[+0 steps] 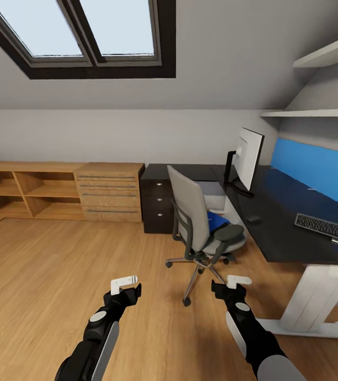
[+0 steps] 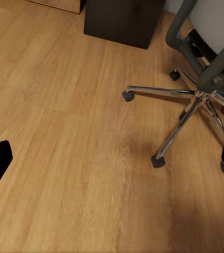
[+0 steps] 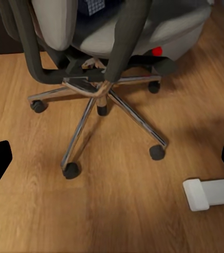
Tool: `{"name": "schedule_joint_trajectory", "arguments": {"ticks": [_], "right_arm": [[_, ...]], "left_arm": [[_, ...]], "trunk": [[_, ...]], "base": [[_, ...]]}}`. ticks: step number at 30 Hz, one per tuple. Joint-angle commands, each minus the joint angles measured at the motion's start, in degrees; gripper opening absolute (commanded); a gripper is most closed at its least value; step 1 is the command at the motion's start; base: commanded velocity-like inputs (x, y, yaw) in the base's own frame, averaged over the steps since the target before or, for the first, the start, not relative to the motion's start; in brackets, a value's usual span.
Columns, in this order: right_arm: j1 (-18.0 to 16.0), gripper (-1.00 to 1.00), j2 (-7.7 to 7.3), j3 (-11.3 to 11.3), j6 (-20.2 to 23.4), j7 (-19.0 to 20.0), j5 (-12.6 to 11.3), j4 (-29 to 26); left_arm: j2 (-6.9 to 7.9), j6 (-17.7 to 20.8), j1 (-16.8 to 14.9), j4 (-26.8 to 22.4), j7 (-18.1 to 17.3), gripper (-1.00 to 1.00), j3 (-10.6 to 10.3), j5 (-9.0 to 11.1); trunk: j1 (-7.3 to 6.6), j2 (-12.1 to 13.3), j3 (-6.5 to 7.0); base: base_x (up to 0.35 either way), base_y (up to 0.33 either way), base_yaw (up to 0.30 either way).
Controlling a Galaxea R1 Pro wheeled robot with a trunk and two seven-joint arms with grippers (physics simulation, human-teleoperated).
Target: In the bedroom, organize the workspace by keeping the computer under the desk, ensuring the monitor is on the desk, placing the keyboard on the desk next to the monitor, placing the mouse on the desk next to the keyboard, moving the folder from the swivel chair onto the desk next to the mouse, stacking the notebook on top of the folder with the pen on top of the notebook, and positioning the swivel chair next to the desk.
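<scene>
The floor [image 1: 42, 275] is smooth, light wood planks with a soft sheen. The chair [image 1: 198, 222] has grey cloth upholstery, matt black armrests and a shiny chrome base. The desk [image 1: 285, 217] top is matt black, its leg smooth white.

Open wood floor [image 1: 47, 275] ahead; swivel chair [image 1: 201, 222] apparently blocking the desk [image 1: 285, 211] edge.

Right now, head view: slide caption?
Both grippers open and empty, facing swivel chair with blue folder on its seat beside the desk.
</scene>
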Motion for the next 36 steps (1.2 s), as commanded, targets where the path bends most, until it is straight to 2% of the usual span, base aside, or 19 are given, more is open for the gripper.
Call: {"name": "schedule_joint_trajectory", "arguments": {"ticks": [1, 7, 10, 11, 12, 14, 16, 19, 20, 26, 36], "right_arm": [[0.0, 1.00, 0.04, -0.1, 0.3, -0.1, -0.2, -0.2], [0.0, 1.00, 0.03, -0.2, 0.4, -0.1, -0.2, -0.9], [2.0, 1.00, -0.02, -0.2, 1.0, -0.1, -0.2, -5.3], [3.4, 1.00, -0.02, -0.2, 1.6, -0.1, -0.2, -7.9], [7.2, 1.00, -0.03, -0.1, 4.1, -0.1, -0.2, -14.7], [9.1, 1.00, -0.03, -0.1, 5.7, -0.1, -0.2, -18.0], [11.5, 1.00, -0.03, -0.1, 9.2, -0.1, -0.4, -23.3], [12.3, 1.00, -0.03, -0.2, 11.8, -0.1, -1.1, -25.8], [12.6, 1.00, -0.03, -0.2, 13.3, -0.1, -2.0, -26.9], [13.1, 1.00, -0.15, -0.3, 15.4, -0.1, -5.2, -28.4], [13.3, 1.00, -0.21, -0.2, 15.7, -0.1, -6.3, -28.8]], "left_arm": [[0.02, 0.2, 0.0, -0.1, 0.5, 1.00, -0.1, 0.6], [0.02, 0.2, 0.0, -0.9, 0.5, 1.00, -0.1, 0.6], [0.17, 0.3, 0.0, -3.6, 0.5, 1.00, -0.1, 0.6], [0.21, 0.4, 0.0, -4.6, 0.5, 1.00, -0.1, 0.6], [0.26, 1.1, 0.5, -6.6, 0.5, 1.00, -0.1, 0.6], [0.27, 2.1, 0.8, -7.9, 0.5, 1.00, -0.1, 0.7], [0.28, 6.0, 1.3, -10.3, 0.5, 1.00, -0.1, 0.7], [0.28, 9.7, 1.5, -11.7, 0.5, 1.00, 0.0, 0.8], [0.28, 11.7, 1.5, -12.3, 0.5, 1.00, 0.1, 0.8], [0.29, 14.6, 1.6, -13.3, 0.5, 1.00, 0.1, 0.9], [0.29, 15.3, 1.6, -13.5, 0.5, 1.00, 0.1, 0.8]], "trunk": [[0.22, -0.4, -0.23], [1.54, -2.9, -1.29], [2.20, -4.1, -1.83], [2.42, -4.5, -2.01], [2.64, -4.9, -2.19], [3.08, -5.7, -2.55], [3.52, -6.5, -2.90], [4.17, -7.7, -3.44], [4.39, -8.1, -3.62], [5.71, -10.5, -4.70], [7.91, -14.5, -6.50]], "base": [[0.000, 0.000, 0.010], [0.000, 0.000, 0.003], [0.000, 0.000, 0.000], [0.000, 0.000, 0.000], [0.000, 0.000, 0.000], [0.000, 0.000, 0.000], [0.000, 0.000, 0.000], [0.000, 0.000, 0.000], [0.000, 0.000, 0.000], [0.000, 0.000, 0.000], [0.000, 0.000, 0.000]]}}
